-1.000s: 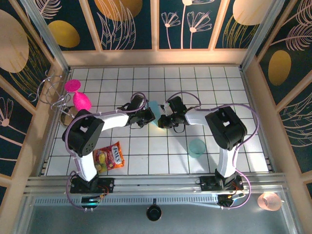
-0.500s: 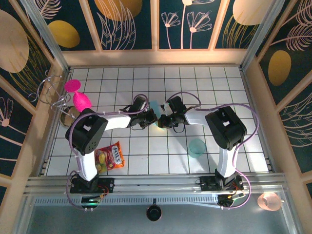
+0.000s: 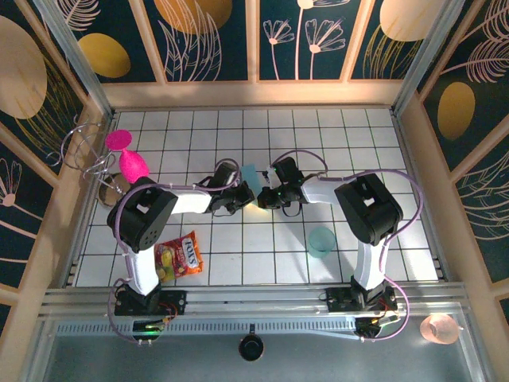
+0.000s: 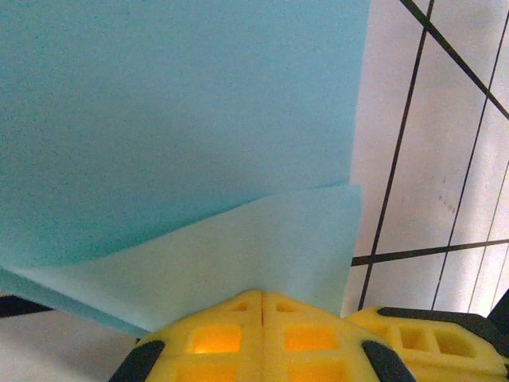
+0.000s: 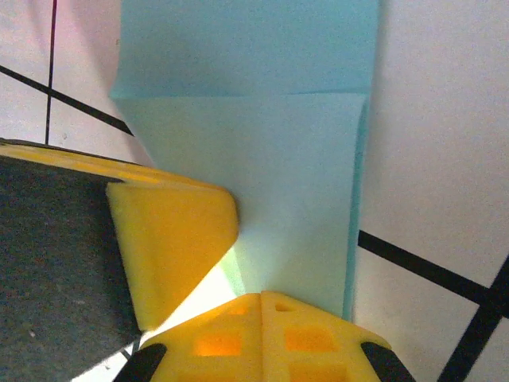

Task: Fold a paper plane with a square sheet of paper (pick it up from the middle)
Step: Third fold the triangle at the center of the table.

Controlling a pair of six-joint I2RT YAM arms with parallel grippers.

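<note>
Square sheet of paper [image 3: 250,175], one, creased, clamped by both left end effector [image 4: 262,296] and right end effector [image 5: 261,296].

The square sheet of paper [image 4: 175,119] was thin, matt paper with a faintly grainy face. The table [image 3: 238,247] looked smooth, the cup [image 3: 321,241] was translucent plastic, and the snack packet [image 3: 179,256] was shiny film.
</note>
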